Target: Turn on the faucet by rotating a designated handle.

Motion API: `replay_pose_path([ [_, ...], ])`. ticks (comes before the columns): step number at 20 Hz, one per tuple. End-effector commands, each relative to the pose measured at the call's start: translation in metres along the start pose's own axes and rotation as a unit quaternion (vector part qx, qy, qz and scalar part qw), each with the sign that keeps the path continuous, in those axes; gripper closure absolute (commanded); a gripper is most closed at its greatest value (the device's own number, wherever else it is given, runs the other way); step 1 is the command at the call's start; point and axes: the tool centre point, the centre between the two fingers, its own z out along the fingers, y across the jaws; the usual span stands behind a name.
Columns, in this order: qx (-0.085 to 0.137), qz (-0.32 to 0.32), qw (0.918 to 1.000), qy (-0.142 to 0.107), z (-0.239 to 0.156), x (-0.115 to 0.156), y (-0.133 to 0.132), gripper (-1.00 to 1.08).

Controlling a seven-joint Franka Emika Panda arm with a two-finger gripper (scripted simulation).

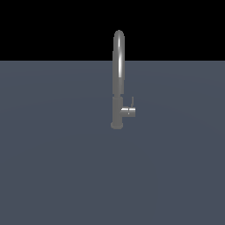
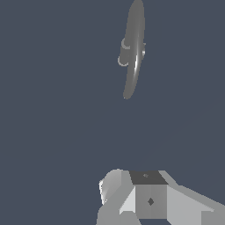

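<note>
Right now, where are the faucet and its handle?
faucet (image 1: pixel 118 66): exterior view, on the upright spout tube.
handle (image 1: pixel 128 111): exterior view, on the side stub at the lower body.

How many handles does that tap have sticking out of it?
1. The handle juts from the lower body of the faucet toward the exterior view's right, with a thin lever rod pointing up. Another behind the body could be hidden.

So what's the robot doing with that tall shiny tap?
Nothing is touching it yet. The faucet stands alone on the grey floor, its small handle sticking out toward the exterior view's right. The arm is missing from the exterior view. In the wrist view, the gripper sits apart from the faucet; whether it is open is unclear.
</note>
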Motion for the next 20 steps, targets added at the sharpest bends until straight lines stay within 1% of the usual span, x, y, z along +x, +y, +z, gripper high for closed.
replay_pose_path([
  [1, 0.000, 0.000, 1.0000, 0.000, 0.000, 0.000, 0.000, 1.08],
  [6, 0.004, 0.004, 1.0000, -0.004, 0.000, 0.004, 0.000, 1.08],
  [11, 0.015, 0.016, 0.9996, -0.015, 0.001, 0.014, 0.000, 1.08],
  [16, 0.035, 0.037, 0.9982, -0.034, 0.004, 0.032, 0.000, 1.08],
  [20, 0.056, 0.059, 0.9951, -0.055, 0.007, 0.052, 0.002, 1.08],
])
